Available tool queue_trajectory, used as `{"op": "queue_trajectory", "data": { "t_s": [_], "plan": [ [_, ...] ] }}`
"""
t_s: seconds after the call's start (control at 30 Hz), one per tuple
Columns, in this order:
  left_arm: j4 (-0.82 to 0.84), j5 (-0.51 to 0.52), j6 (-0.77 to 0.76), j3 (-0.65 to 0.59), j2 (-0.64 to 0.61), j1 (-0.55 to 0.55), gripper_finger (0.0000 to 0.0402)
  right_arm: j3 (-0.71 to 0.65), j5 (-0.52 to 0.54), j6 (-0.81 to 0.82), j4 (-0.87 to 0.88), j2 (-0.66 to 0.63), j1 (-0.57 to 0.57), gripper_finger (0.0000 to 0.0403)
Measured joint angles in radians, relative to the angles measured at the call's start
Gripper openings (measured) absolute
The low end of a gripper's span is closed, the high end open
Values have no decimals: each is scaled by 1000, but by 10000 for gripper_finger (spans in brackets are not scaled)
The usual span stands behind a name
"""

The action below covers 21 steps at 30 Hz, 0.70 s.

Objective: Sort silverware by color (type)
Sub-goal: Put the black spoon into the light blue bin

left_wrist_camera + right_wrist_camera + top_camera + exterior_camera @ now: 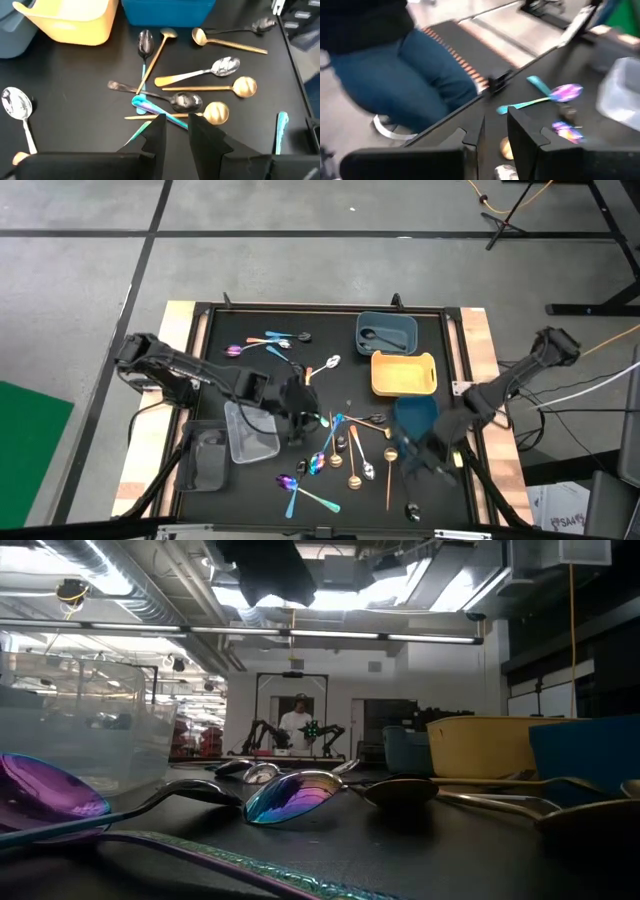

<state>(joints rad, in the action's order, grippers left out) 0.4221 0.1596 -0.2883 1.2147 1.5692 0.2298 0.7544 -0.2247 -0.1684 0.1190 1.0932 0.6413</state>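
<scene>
A black worktop (250, 325) carries five trays and a scatter of small spoons. Largest are the trays: a clear tray (250, 430) and a grey tray (208, 460) toward the left edge, then a slate-blue tray (386, 332), a yellow tray (403, 373) and a deep blue tray (415, 416) down the right side.

The left arm reaches in from the left edge, its left gripper (175, 131) hanging over the middle of the worktop, beside the clear tray. Its fingers stand a narrow gap apart and grasp nothing. Just beyond the fingertips lies a tangle of spoons (190, 90): gold, silver, black and one teal-blue spoon (150, 106) nearest the tips.

The right arm comes in from the right edge, its right gripper (495, 131) near the front right corner, fingers likewise slightly parted and empty. Ahead of it, near the front edge, lies a purple spoon with a teal handle (545, 97).

More spoons (270, 342) lie toward the back left. One dark spoon (372, 336) rests inside the slate-blue tray.
</scene>
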Motion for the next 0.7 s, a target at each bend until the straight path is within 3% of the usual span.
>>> {"op": "queue_trajectory", "data": {
  "t_s": [0.4,0.7],
  "plan": [
    [-37,211,-123,-14,0,130,75,0,6,4,-13,182,194,72],
    [-45,230,-131,-14,0,147,75,0,8,0,-11,298,197,72]
  ]
}}
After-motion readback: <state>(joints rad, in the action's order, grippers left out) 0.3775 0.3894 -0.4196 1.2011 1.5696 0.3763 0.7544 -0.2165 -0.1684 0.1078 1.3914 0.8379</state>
